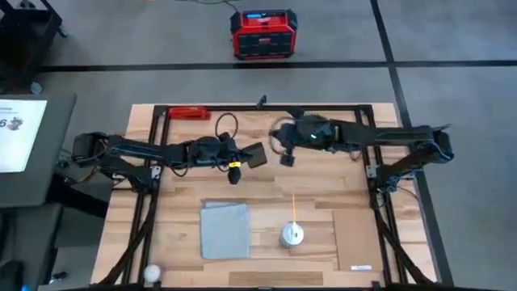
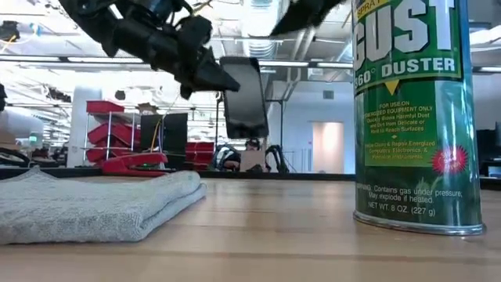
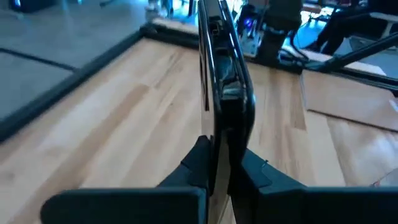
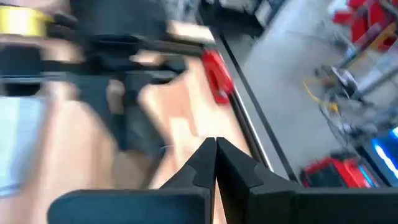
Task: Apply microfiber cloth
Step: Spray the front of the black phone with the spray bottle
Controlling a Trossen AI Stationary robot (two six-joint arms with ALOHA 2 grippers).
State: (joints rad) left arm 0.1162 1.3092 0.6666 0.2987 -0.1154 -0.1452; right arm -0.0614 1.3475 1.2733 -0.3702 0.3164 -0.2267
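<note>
Overhead, left gripper [image 1: 242, 157] is pinching the black phone [image 1: 255, 156] on edge, above the table [image 1: 339, 250] | right gripper [image 1: 287, 158] is hanging nearby, fingers pressed together, empty | microfiber cloth [image 1: 224, 229] is lying folded beside the duster can [image 1: 292, 235]

We are in an open workshop or robotics lab: the wooden table [image 1: 323, 202] stands on a grey concrete floor [image 1: 145, 40] marked with dark lines. Beyond the table's far edge sit a red portable power unit [image 1: 260, 34], red storage bins [image 2: 109, 125] and ceiling strip lights [image 2: 102, 59].
</note>
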